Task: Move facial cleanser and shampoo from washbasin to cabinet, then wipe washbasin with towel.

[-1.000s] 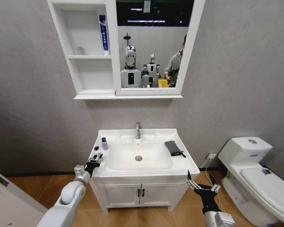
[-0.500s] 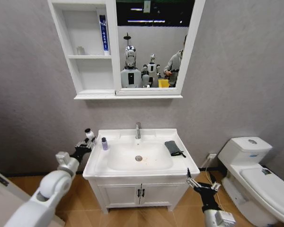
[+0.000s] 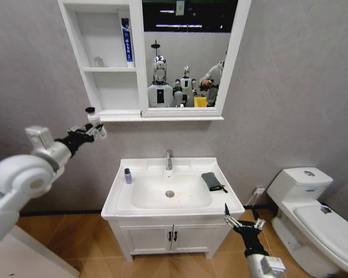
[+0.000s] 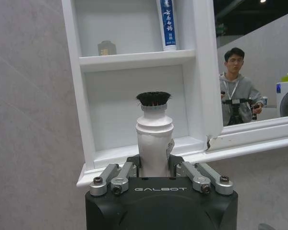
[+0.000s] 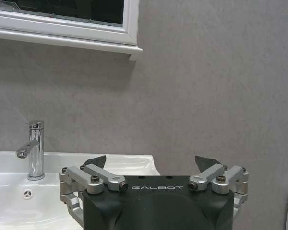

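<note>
A small white plastic bottle with a dark cap is clamped in the left gripper and held up just off the bottom left corner of the white wall-hung cabinet with open shelves and a framed mirror, level with the lowest compartment. It is not yet set down, so that delivery is judged only part done. A tall blue-and-white tube with white lettering is seen standing at the right edge of the top shelf. A small purple bottle with a dark cap is left on the white rectangular ceramic washbasin, at its left rim. The small dark grey folded towel lies untouched on the right rim, so wiping remains. The right gripper is parked low by the basin's front right corner, jaws spread wide. A chrome tap stands at the back edge, grey walls surround, and a white toilet sits to the right.
</note>
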You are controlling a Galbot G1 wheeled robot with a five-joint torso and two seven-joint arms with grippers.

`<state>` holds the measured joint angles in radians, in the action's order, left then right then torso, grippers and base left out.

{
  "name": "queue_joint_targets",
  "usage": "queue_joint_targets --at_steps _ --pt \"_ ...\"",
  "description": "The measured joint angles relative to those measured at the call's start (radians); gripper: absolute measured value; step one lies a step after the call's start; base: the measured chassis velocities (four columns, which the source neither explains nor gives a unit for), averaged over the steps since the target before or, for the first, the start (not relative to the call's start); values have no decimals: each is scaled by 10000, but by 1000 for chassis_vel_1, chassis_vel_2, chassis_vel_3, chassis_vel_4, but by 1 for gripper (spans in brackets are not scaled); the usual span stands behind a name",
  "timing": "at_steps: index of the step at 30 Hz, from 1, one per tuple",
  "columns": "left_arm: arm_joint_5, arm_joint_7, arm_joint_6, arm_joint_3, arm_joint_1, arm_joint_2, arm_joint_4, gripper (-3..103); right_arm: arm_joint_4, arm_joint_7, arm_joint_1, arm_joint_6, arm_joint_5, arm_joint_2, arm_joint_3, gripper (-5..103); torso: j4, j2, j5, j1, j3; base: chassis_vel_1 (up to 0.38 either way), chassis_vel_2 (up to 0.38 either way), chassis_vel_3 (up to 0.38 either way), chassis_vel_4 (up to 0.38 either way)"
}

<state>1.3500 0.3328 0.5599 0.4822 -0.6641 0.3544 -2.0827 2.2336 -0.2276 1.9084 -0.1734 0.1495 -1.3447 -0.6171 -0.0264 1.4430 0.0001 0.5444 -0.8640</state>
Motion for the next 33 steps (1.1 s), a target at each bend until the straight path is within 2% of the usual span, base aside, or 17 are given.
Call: queue_joint_targets --at_steps 1,2,3,4,5,6,7,8,11,12,15,16,18,22,25,33 --pt "168 11 228 -684 910 -57 351 31 -22 20 -33 0 6 20 14 100 0 0 -1 0 -1 0 0 0 0" --pt "168 11 228 -684 910 -57 351 31 -22 20 -33 0 6 20 14 100 0 0 -1 0 -1 0 0 0 0" --pt "250 44 347 -1242 1617 -57 605 31 -25 28 -53 2 9 39 23 100 2 0 -4 -1 -1 0 0 0 0" --pt "250 44 347 -1242 1617 -57 605 31 -25 28 -53 2 9 39 23 100 2 0 -4 -1 -1 0 0 0 0" --pt "404 117 496 -2260 2851 43 985 30 -24 49 -98 26 29 91 37 100 2 0 -2 -1 0 0 0 0 0" --pt "1050 472 819 -4590 5494 630 1892 30 -26 96 -184 1 109 145 16 100 0 -1 -3 1 -2 0 0 0 0" --pt "1436 768 1033 -5656 6873 1199 2554 30 -57 128 -210 -35 133 122 5 100 -3 -1 0 1 -1 0 0 0 0" --pt "1436 768 1033 -5656 6873 1199 2554 30 -57 128 -210 -35 133 122 5 100 -3 -1 0 1 -1 0 0 0 0" --pt "1564 959 1290 -7280 8672 2221 4092 30 -138 223 -210 -142 155 55 -12 100 -6 -1 2 1 -2 0 0 0 0" --pt "1564 959 1290 -7280 8672 2221 4092 30 -138 223 -210 -142 155 55 -12 100 -6 -1 2 1 -2 0 0 0 0" --pt "1191 873 1490 -8156 9490 2875 5336 30 -236 273 -216 -277 230 33 -136 100 -3 -3 1 1 -2 0 0 0 0" --pt "1191 873 1490 -8156 9490 2875 5336 30 -236 273 -216 -277 230 33 -136 100 -3 -3 1 1 -2 0 0 0 0" --pt "733 641 1510 -8456 9813 3175 5953 30 -300 286 -223 -341 333 33 -242 100 0 -2 0 1 -1 0 0 0 0" --pt "323 433 1489 -8601 10026 3445 6469 30 -361 298 -232 -389 377 35 -296 100 1 -3 -1 1 -1 0 0 0 0" --pt "-67 299 1466 -8717 10345 3960 7375 30 -419 322 -251 -426 387 23 -322 100 -1 -3 0 1 -1 0 0 0 0" --pt "-227 423 1535 -8776 10586 4609 8424 30 -493 325 -269 -464 436 29 -371 100 -1 -1 0 1 0 0 0 0 0"
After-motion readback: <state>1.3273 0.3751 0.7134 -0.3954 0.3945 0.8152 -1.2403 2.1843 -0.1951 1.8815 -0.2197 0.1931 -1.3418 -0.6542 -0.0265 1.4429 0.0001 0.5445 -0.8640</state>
